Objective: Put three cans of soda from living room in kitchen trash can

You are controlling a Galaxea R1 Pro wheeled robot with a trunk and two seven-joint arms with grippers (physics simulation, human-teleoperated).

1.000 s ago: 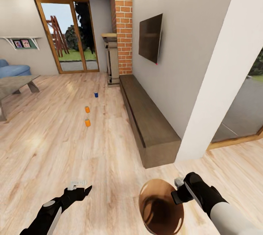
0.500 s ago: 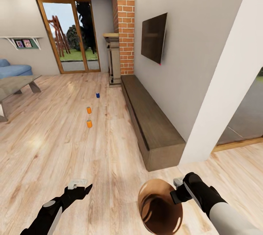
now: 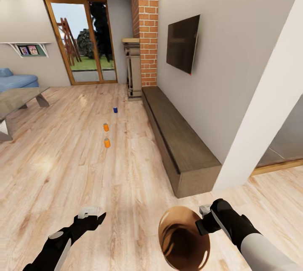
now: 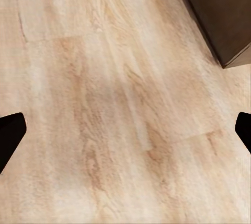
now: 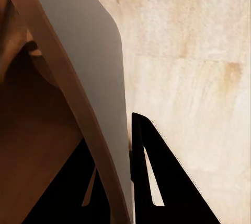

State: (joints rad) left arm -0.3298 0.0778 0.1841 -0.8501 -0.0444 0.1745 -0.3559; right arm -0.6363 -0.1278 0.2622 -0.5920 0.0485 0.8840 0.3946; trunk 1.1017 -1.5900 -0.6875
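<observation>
Three cans of soda stand on the living room's wood floor ahead: a dark blue one [image 3: 115, 110] farthest, an orange one [image 3: 106, 127] in the middle, another orange one [image 3: 107, 142] nearest. My right gripper [image 3: 203, 219] is shut on the rim of the tash can [image 3: 184, 238], whose glossy brown inside faces the head camera. In the right wrist view the fingers [image 5: 157, 182] pinch the bin's wall [image 5: 83, 67], grey outside, brown inside. My left gripper [image 3: 96, 215] hangs open low at the left, fingertips [image 4: 10, 135] wide apart over bare floor.
A long dark low bench [image 3: 176, 144] runs along the right wall under a wall TV [image 3: 182, 43]. A brick chimney [image 3: 147, 27] and fireplace [image 3: 133, 69] stand beyond it, a white pillar [image 3: 269, 111] at right. A coffee table [image 3: 17, 102], blue sofa [image 3: 17, 81] and glass doors [image 3: 82, 39] lie left.
The whole view has shifted: the camera has turned slightly, so the cans, bench and TV sit a little further right in the picture. Both arms hold the same pose, bin still gripped.
</observation>
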